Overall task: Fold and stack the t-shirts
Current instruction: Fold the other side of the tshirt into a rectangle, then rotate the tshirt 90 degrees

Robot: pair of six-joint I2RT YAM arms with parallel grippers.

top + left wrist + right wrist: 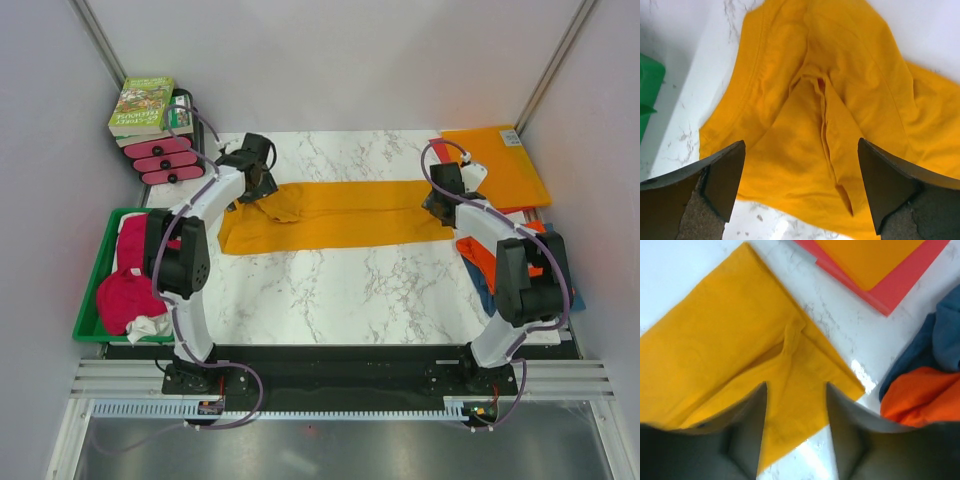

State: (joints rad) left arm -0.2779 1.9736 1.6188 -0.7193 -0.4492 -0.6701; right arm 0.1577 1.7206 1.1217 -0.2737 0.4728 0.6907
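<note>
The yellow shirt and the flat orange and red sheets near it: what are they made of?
The shirt looks like soft matte knit cloth: it creases and has a stitched hem. The orange sheet and the red sheet under it look stiff and smooth, probably plastic: flat, with straight edges.

Blue t-shirt (946,330) cut off by rt wrist view's edge; right gripper (796,390) blurred

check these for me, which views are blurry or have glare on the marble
right wrist: soft all over, the right gripper smeared, one bright glare patch on the marble table beside the golden-orange t-shirt; left wrist: cloth folds crisp, the left gripper dark and a little soft, marble washed out white at top right; top external: sharp and evenly lit.
</note>
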